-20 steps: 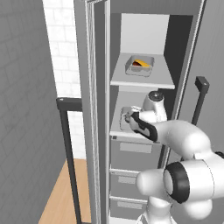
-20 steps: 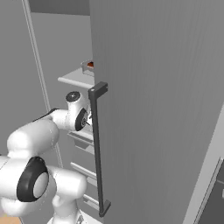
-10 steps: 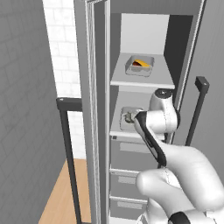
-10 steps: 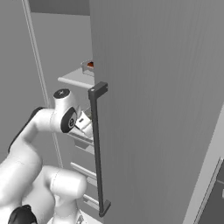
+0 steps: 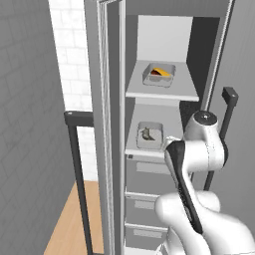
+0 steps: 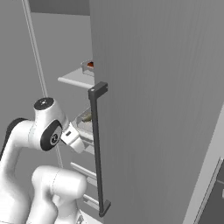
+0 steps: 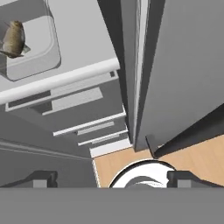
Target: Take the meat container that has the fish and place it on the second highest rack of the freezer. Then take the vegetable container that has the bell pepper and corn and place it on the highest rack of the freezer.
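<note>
1. The gripper (image 7: 112, 179) is standing wide open with nothing between its tips, low in the hand view and pointing down past the drawers at the wooden floor.
2. The fish (image 7: 14, 38) in its container (image 7: 33, 43) is sitting at that view's upper left, well apart from the tips, on the second highest rack (image 5: 169, 130).
3. The vegetable container (image 5: 159, 74) is lying on the highest rack (image 5: 164, 92) (corn (image 5: 160, 72) showing), so both placements look done.

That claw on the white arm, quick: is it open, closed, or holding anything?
Claw: open, holding nothing.
</note>
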